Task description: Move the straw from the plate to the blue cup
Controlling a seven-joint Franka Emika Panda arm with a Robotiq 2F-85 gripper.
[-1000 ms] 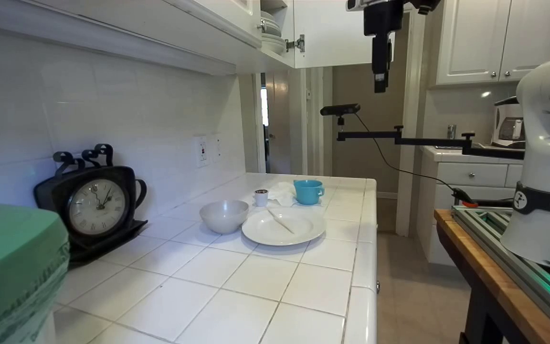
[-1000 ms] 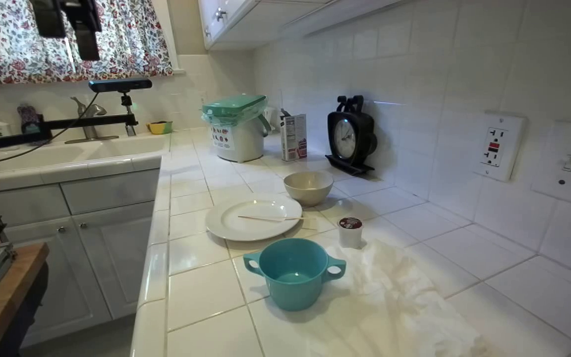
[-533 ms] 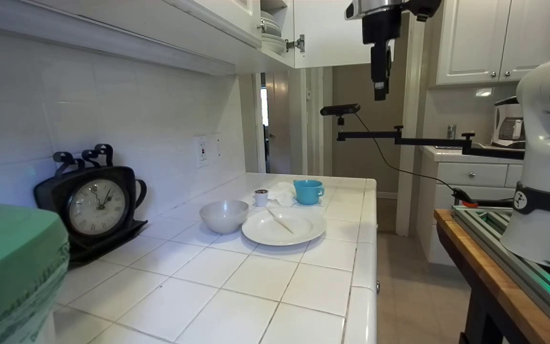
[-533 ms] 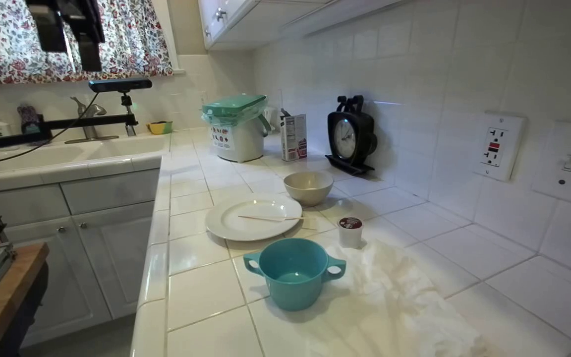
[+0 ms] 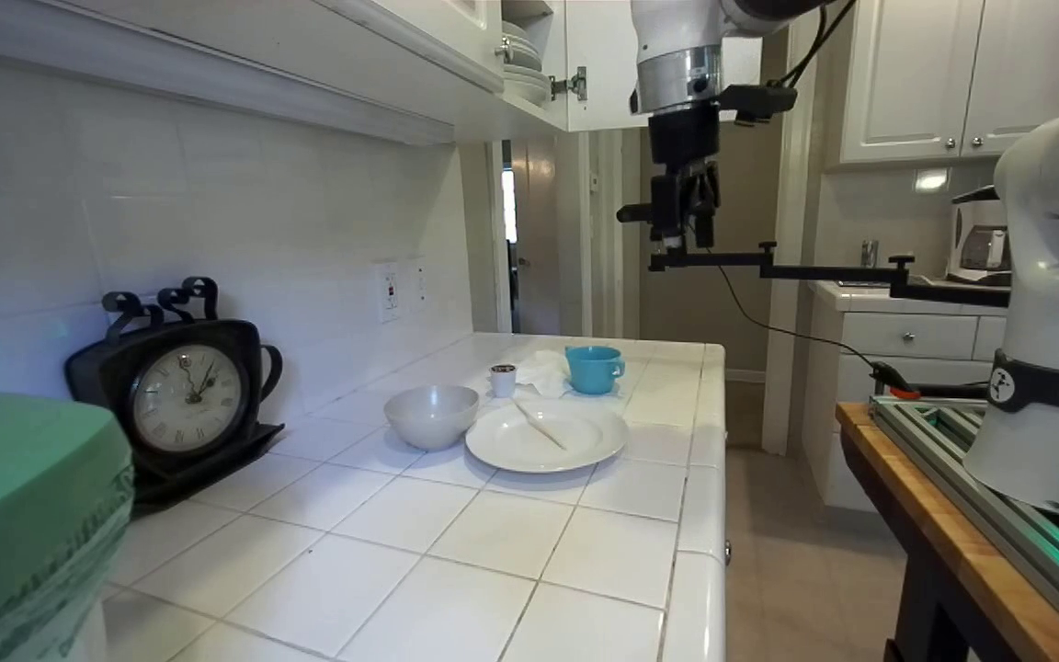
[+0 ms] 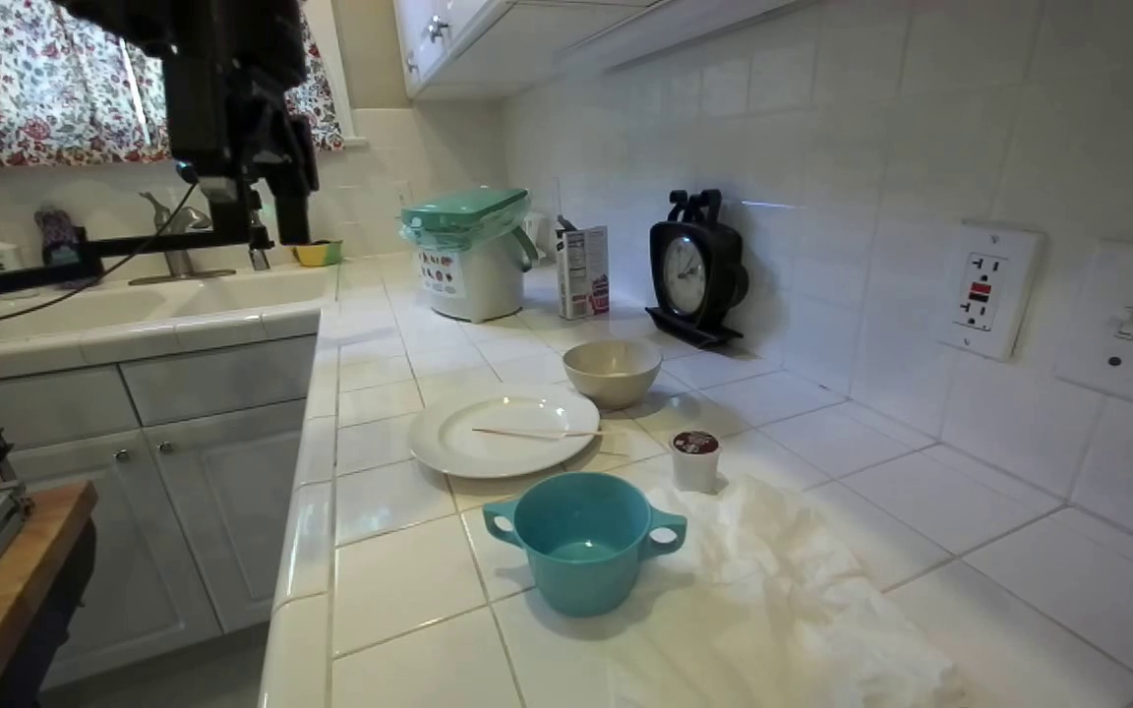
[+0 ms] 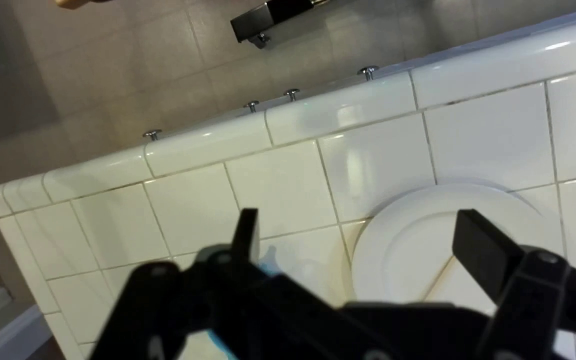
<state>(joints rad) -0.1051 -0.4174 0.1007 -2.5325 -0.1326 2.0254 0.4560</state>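
Note:
The straw (image 5: 540,427) lies across the white plate (image 5: 598,439), with one end over the rim. In an exterior view, the straw (image 6: 535,433) and plate (image 6: 444,447) show behind the blue cup (image 6: 586,570), which stands upright with two handles. My gripper (image 5: 688,241) hangs high above the counter, pointing down, open and empty. It also shows in an exterior view (image 6: 260,231). In the wrist view the gripper (image 7: 358,214) has its fingers wide apart. The plate (image 7: 393,235) and part of the straw (image 7: 439,278) lie below the right finger; the blue cup (image 7: 221,345) is mostly hidden by the gripper.
A grey-white bowl (image 6: 613,374) and a small white cup (image 6: 695,462) stand beside the plate. Crumpled paper (image 6: 803,590) lies by the blue cup. A black clock (image 5: 185,395) and green-lidded bin (image 6: 468,256) stand farther along. A camera arm (image 5: 824,273) reaches across behind the gripper.
My gripper has come down and moved left in an exterior view, down and right in another, and looks turned. The straw, plate and blue cup have not moved.

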